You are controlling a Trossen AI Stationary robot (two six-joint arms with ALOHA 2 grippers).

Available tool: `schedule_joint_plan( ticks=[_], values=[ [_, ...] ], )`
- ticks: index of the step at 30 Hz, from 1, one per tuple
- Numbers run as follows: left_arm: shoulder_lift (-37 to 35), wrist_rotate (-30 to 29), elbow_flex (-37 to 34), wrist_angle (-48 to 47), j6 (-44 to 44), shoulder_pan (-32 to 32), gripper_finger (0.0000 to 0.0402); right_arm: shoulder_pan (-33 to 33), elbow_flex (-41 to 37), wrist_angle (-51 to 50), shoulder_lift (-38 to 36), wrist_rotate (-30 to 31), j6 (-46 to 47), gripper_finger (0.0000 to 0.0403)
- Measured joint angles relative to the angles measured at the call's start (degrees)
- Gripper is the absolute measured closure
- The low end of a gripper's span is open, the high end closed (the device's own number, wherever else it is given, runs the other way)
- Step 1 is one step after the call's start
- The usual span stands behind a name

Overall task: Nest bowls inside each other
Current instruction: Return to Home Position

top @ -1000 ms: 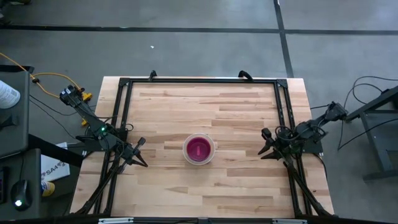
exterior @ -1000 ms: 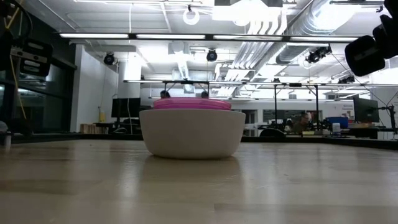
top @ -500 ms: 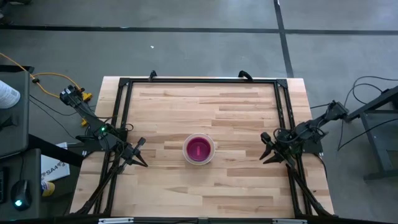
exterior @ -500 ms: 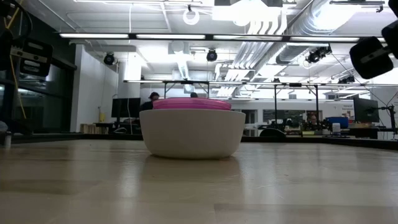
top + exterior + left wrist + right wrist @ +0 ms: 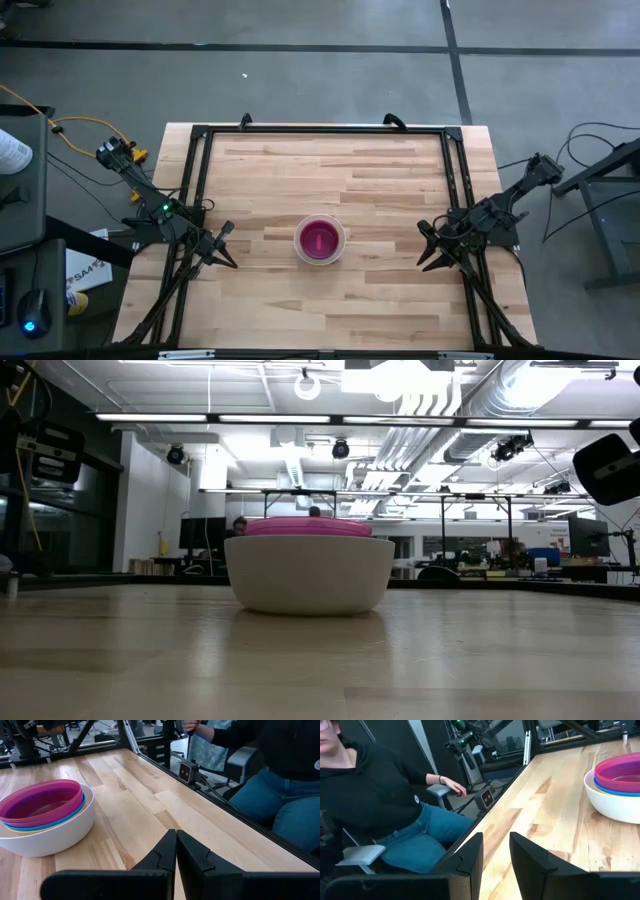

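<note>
Bowls [image 5: 320,240] nested in one stack at the middle of the table [image 5: 380,170] — white bowl [image 5: 308,573] outermost, red-pink bowl [image 5: 42,802] on top, blue and yellow rims between.

Left gripper [image 5: 176,834] by the left edge, fingers pressed together, empty. Right gripper [image 5: 496,842] by the right edge, narrow gap between fingers, empty. Both are well apart from the stack.

Risk looks small: a low arm sweep could nudge the stack.

Black frame rail [image 5: 320,130] rings the table. A person [image 5: 375,795] is seated just beyond its edge — likeliest obstruction.
</note>
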Motion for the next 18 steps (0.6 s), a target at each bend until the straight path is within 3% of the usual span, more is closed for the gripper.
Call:
schedule_joint_plan(
  ticks=[18],
  values=[
    [0.0,0.0,0.0,0.0,0.0,0.0,0.039,0.0,-0.11,0.39,0.0,0.13,-0.2,0.0314]
  ],
)
